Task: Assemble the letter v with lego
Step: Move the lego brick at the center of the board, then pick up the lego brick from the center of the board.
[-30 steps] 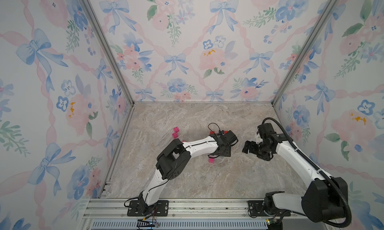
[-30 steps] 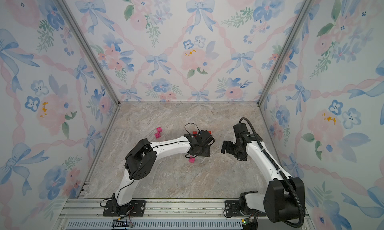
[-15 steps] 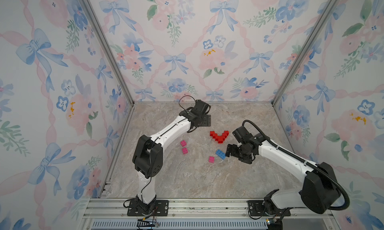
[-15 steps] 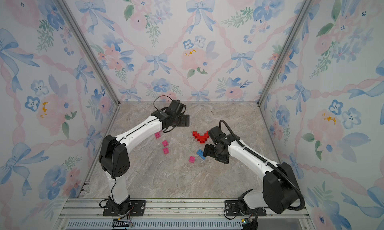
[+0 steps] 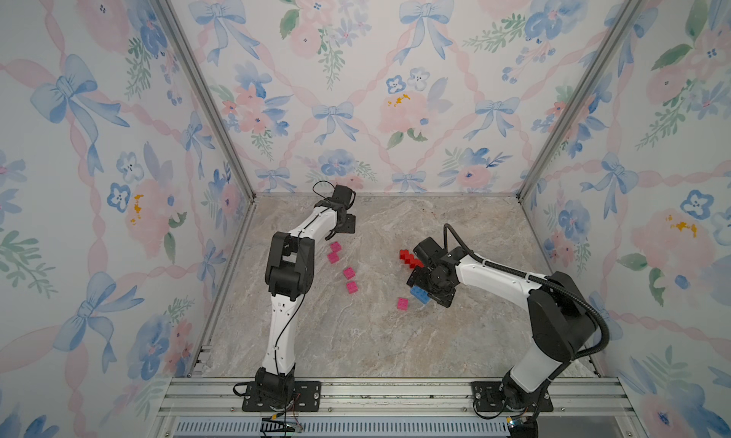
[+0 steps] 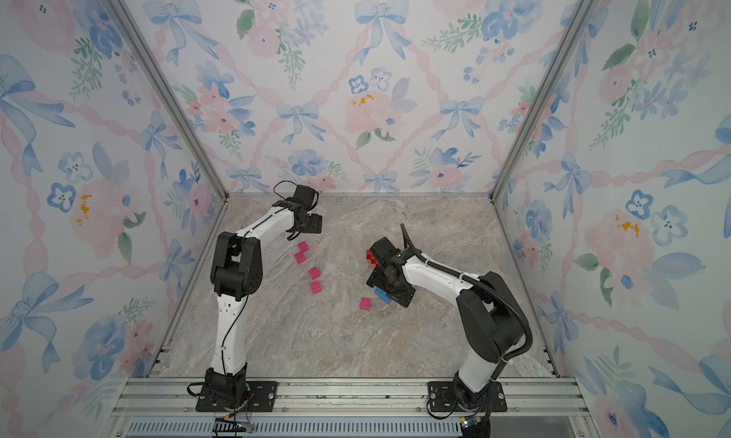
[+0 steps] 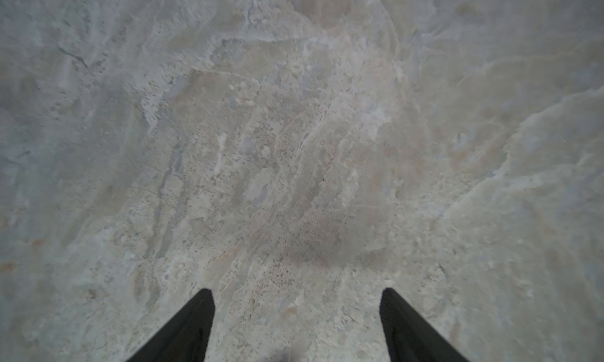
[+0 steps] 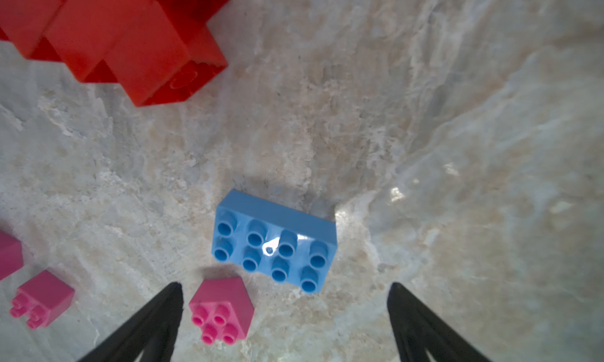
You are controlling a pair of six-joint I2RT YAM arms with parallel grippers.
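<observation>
The lego lies on the tabletop (image 5: 356, 337) in three groups. Joined red bricks (image 8: 130, 40) form a stepped row right of centre. One longer blue brick (image 8: 274, 242), studs up, lies near them, and a pink brick (image 8: 222, 308) lies just beside it. Four more pink bricks (image 5: 349, 273) lie scattered to the left. The right gripper (image 8: 284, 288) hovers over the blue brick, jaws apart and empty. The left gripper (image 7: 294, 295), near the tabletop's far edge, also has open, empty jaws. The tabletop has a grey-beige marble pattern. Floral bow wallpaper (image 5: 356, 80) covers the walls.

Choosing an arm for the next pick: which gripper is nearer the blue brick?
Right. The right gripper hovers open right over the blue brick; the left gripper is far off, over bare table at the back.
</observation>
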